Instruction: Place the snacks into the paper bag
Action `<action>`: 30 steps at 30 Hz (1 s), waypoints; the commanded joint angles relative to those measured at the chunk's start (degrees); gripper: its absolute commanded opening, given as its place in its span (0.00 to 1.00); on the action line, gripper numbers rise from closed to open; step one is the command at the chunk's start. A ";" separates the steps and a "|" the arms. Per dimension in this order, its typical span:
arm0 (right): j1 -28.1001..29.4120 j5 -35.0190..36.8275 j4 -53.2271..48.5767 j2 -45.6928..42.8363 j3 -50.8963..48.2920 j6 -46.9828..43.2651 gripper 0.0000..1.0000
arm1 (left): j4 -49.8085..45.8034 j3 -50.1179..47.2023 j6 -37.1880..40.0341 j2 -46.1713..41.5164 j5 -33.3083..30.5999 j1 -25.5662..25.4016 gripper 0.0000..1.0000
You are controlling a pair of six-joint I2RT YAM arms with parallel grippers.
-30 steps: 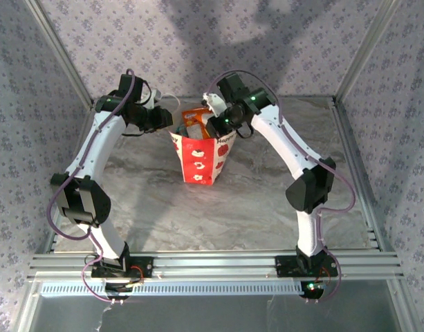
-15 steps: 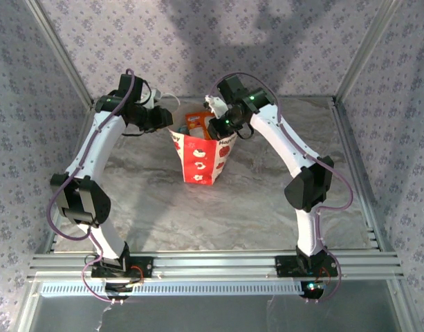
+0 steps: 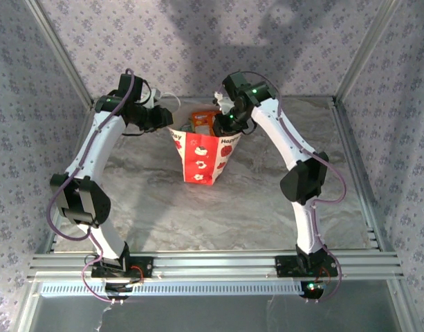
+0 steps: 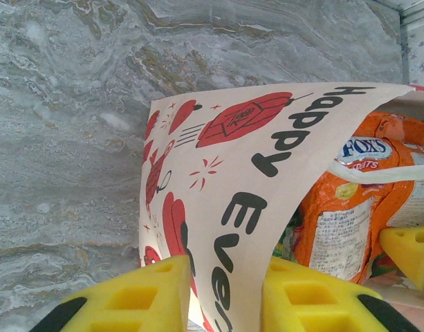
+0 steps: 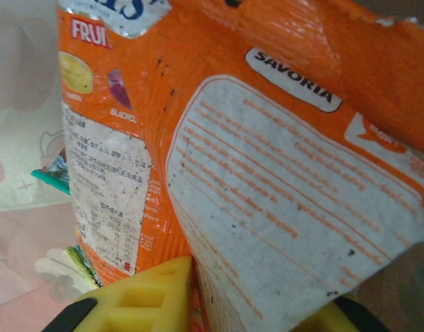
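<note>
Bright even light, soft shadows on back wall (image 3: 218, 34), close-ups slightly blurred.

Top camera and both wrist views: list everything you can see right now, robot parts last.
paper bag: one, red and white, upright at the table's middle back
orange packet: one, orange, standing in the bag's open mouth
teal packet: one corner, teal, inside the bag beside the orange one
green packet: one edge, green, low inside the bag
table: one, grey marble pattern
frame rail: one, silver, near edge
left gripper: one, yellow pads, part open around the bag's wall
right gripper: one, yellow pads, either side of the orange packet; grip unclear
</note>
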 commanded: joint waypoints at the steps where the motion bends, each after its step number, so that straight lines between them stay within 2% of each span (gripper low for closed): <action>1: -0.06 5.30 -6.93 0.88 1.60 1.85 0.25 | 0.28 0.55 -0.16 -1.69 -0.88 0.54 0.29; 7: 0.15 15.61 -9.69 0.39 5.07 3.76 0.31 | 0.50 0.66 -0.49 -1.55 -0.63 0.54 0.29; 13: 1.08 22.10 -11.06 0.39 8.06 3.96 0.33 | 0.69 0.55 -0.77 -1.66 -0.41 0.53 0.29; 26: 3.32 25.85 -13.32 2.96 12.35 1.79 0.32 | 0.44 0.59 -0.86 -1.91 -0.22 0.45 0.29; 30: 4.63 35.63 -12.79 2.76 13.65 -1.94 0.30 | 0.37 0.96 -0.98 -1.74 -0.06 0.32 0.29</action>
